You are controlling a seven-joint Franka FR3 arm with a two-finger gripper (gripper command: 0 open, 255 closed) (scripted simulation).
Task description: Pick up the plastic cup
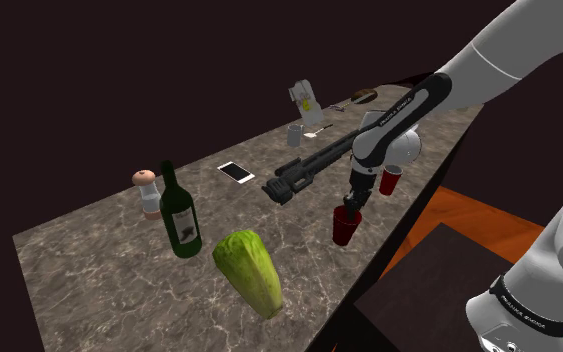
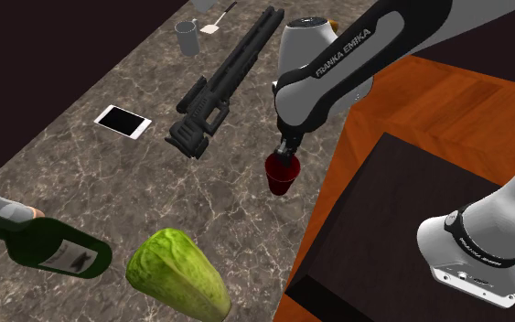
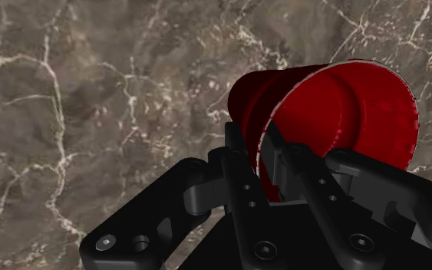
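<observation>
Obs: black two-finger gripper (image 3: 262, 155) is clamped on the red plastic cup (image 3: 337, 107). One finger sits inside the mouth and the other against the outer wall, with the white-edged rim passing between them. It is a rim pinch on one side, not a clasp around the body.

Position: in the shoulder view the red plastic cup (image 1: 345, 230) is directly under the gripper (image 1: 353, 207), mouth up, at the near edge of the brown marbled stone surface (image 1: 119, 255). The second exterior view agrees: cup (image 2: 282, 176) is immediately below the gripper (image 2: 285, 151), on or just over the surface (image 2: 109, 183). Cannot tell whether the base touches the surface.

Axis: the cup's long axis is upright, roughly in line with the fingers, and the body extends away from the fingertips.

Nearby: a second red cup (image 1: 391, 181) sits beyond the gripper, apart from it. A long black rifle-shaped object (image 1: 304, 170) lies off to the side, not touching.

Judgement: grasp looks made, and the next move is a straight rise along the cup's axis. Risk: a one-wall pinch may let the cup swing or slip.
</observation>
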